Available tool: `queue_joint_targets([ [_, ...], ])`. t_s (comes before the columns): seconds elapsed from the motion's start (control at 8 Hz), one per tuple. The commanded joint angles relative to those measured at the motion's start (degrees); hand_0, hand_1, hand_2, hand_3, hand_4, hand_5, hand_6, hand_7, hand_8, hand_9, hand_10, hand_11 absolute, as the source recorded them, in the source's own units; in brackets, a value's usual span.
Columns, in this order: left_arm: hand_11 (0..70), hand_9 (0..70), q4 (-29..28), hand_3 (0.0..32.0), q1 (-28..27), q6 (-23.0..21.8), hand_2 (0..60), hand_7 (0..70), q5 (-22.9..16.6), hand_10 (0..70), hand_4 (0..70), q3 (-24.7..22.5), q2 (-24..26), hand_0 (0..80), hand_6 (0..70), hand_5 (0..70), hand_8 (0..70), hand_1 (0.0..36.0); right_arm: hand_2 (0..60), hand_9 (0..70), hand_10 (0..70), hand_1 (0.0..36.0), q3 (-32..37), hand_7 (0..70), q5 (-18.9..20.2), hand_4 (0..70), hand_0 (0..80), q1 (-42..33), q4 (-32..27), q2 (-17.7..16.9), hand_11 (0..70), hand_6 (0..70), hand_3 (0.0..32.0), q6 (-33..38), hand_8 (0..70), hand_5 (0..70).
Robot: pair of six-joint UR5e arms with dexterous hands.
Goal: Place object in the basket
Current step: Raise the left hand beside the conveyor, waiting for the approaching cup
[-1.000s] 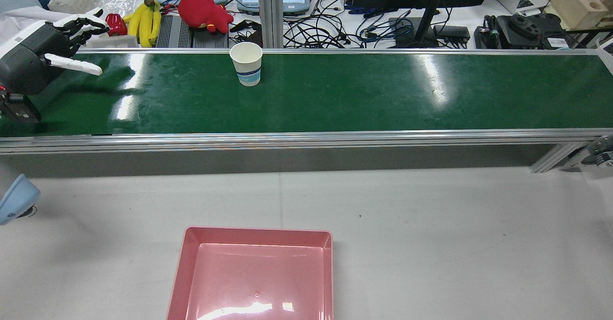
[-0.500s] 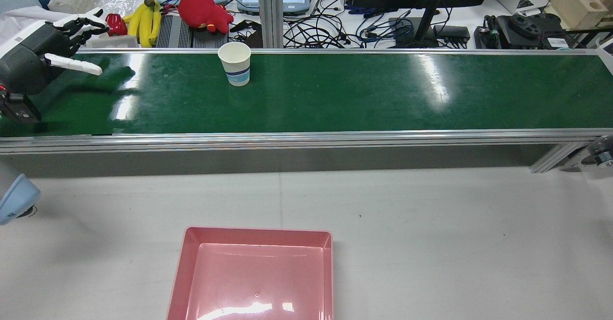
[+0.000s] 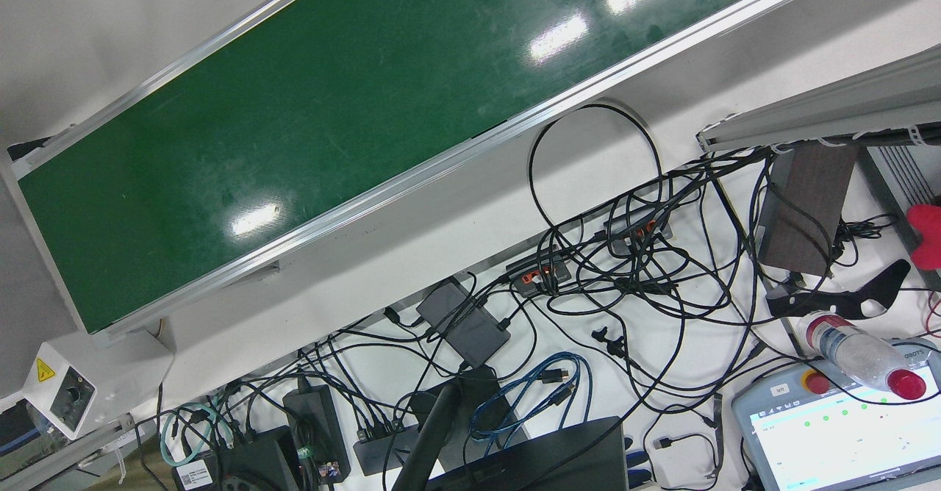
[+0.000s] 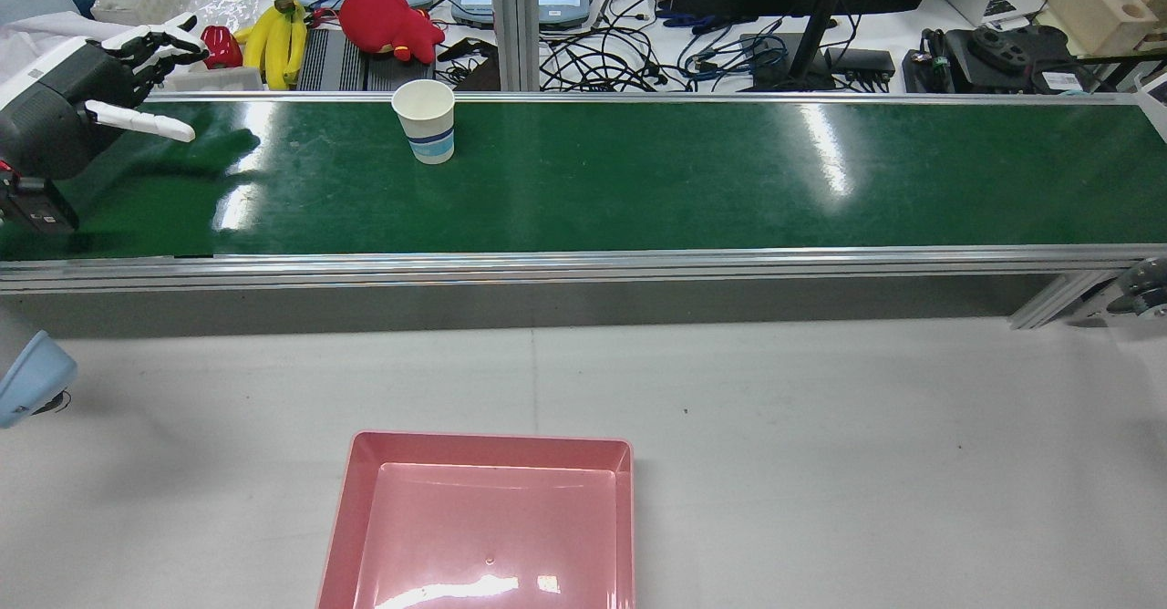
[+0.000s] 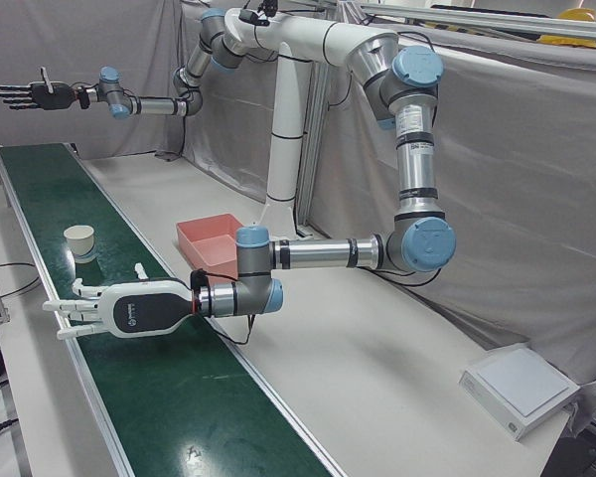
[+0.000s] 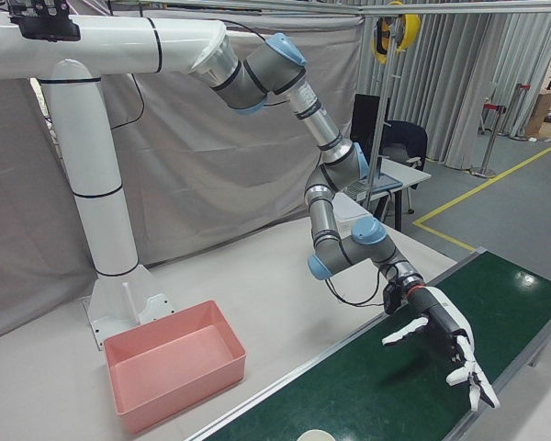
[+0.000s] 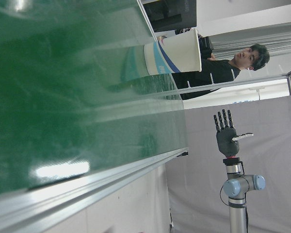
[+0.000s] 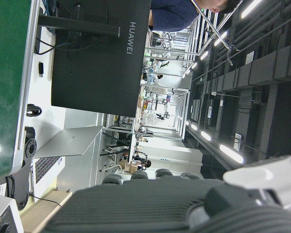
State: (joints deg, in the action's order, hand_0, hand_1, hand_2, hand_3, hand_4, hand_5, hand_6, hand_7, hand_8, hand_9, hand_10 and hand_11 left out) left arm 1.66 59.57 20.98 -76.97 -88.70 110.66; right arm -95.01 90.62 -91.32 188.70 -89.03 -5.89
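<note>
One word, HUAWEI, can be read on the black monitor [image 8: 102, 53]. The paper cup [image 4: 424, 121] is stood upright on the green belt [image 4: 638, 180], well apart from the empty pink basket [image 4: 483, 522]. Both the left hand [image 5: 114, 310] and the right hand [image 5: 35, 94] are held spread and empty above the belt.

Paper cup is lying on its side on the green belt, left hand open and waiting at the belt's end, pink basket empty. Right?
Not quite: the paper cup stands upright on the green belt, mouth up, as the rear view shows. The rest holds: the left hand is open over the belt's end, holding nothing, and the pink basket is empty.
</note>
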Motion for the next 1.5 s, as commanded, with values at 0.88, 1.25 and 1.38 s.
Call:
queue_joint_targets([
  [0.88,1.3,19.2,-0.34,0.0,-0.59,3.10,0.0,7.4,0.33,0.0,18.8,0.46,-0.18,62.9,7.5,37.2,12.9,23.2,0.0,0.0,0.0,0.0,0.09,0.0,0.00,0.0,0.0,0.00,0.00,0.00,0.0,0.0,0.0,0.00,0.0,0.0],
  [1.25,1.2,19.1,-0.34,0.0,-0.68,3.19,0.0,7.3,0.33,0.0,18.8,0.55,-0.27,62.7,7.5,37.3,12.8,23.3,0.0,0.0,0.0,0.0,0.09,0.0,0.00,0.0,0.0,0.00,0.00,0.00,0.0,0.0,0.0,0.00,0.0,0.0],
  [1.38,1.3,19.4,-0.34,0.0,-0.68,3.19,0.1,7.3,0.33,0.0,18.9,0.55,-0.18,62.6,7.6,37.3,13.1,23.3,0.0,0.0,0.0,0.0,0.09,0.0,0.00,0.0,0.0,0.00,0.00,0.00,0.0,0.0,0.0,0.00,0.0,0.0],
])
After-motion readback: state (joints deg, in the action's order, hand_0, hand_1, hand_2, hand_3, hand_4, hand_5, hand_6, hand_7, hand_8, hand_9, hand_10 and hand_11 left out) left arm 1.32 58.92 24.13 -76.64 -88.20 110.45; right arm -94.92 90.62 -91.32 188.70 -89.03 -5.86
